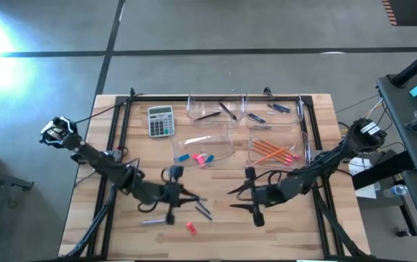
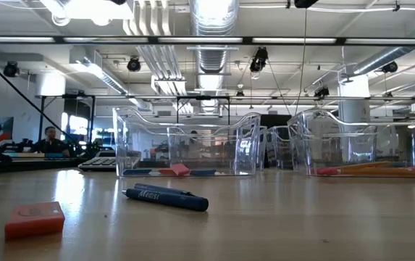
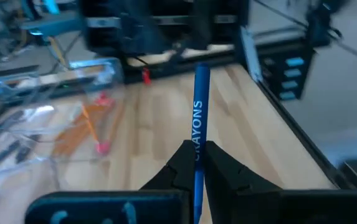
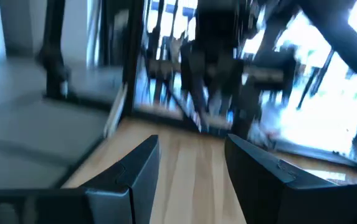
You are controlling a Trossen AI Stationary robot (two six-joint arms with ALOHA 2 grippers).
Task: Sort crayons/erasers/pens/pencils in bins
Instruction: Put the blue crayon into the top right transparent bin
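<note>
A blue crayon (image 3: 198, 118) was seen clamped between the closed fingers of the left gripper (image 3: 197, 163), lifted over the near part of the table (image 1: 317, 218) left of centre. The right gripper (image 1: 246, 195) was held nearby, right of centre, its fingers spread and empty. A pink eraser (image 2: 35, 219) and a dark pen (image 2: 166, 197) were left loose on the wood near the front. The pencils (image 1: 272, 152) were gathered in the right front bin (image 1: 253, 134), and pink and blue erasers (image 1: 197, 157) in the neighbouring bin (image 1: 226, 142). A calculator (image 1: 160, 121) was placed at the rear left.
</note>
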